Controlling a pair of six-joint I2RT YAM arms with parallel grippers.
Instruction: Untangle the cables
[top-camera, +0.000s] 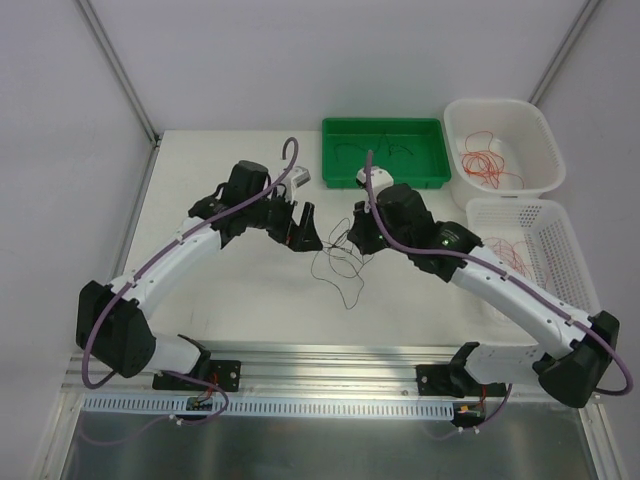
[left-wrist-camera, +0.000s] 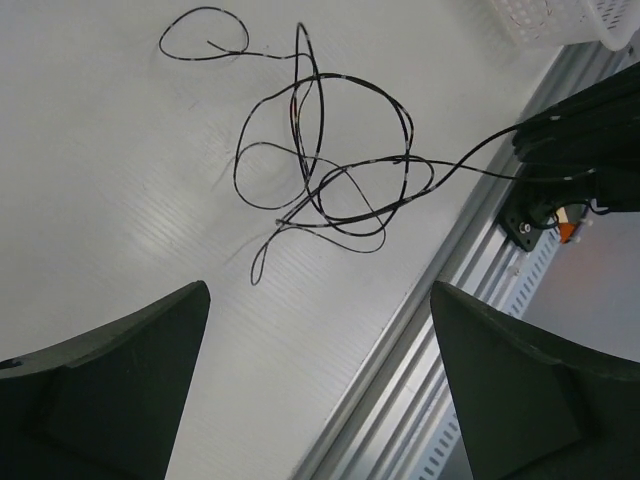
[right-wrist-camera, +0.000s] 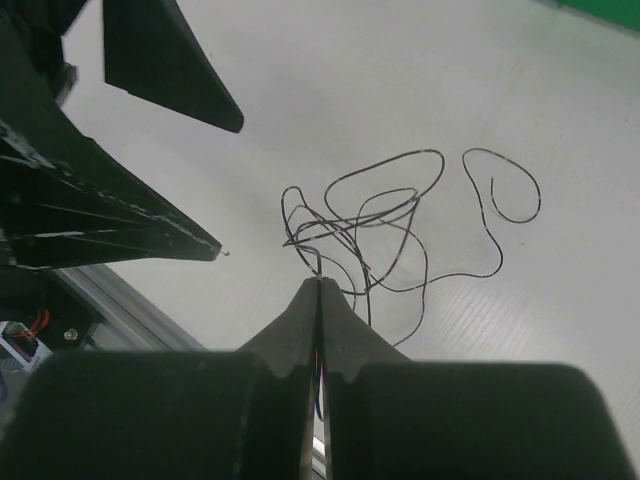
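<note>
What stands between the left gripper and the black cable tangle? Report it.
Nothing visible: only bare table separates the open left gripper from the black cable tangle. The right gripper pinches one strand.

Left gripper (top-camera: 298, 236), centre-left of the overhead frame: jaws wide apart. Right gripper (top-camera: 344, 238), centre: fingers pinched together on the cables (top-camera: 340, 263).

The white table (top-camera: 240, 290) carries a green tray (top-camera: 385, 121) at about 12 o'clock from its middle, against the far edge. A white solid-walled basket (top-camera: 495, 102) stands at 1 o'clock, just beside the tray, and a white lattice basket (top-camera: 520, 207) at 3 o'clock, near the right edge. At the centre hangs a loose tangle of thin dark cables (top-camera: 345, 258). Most loops hang in the air, held up by the right gripper.
</note>
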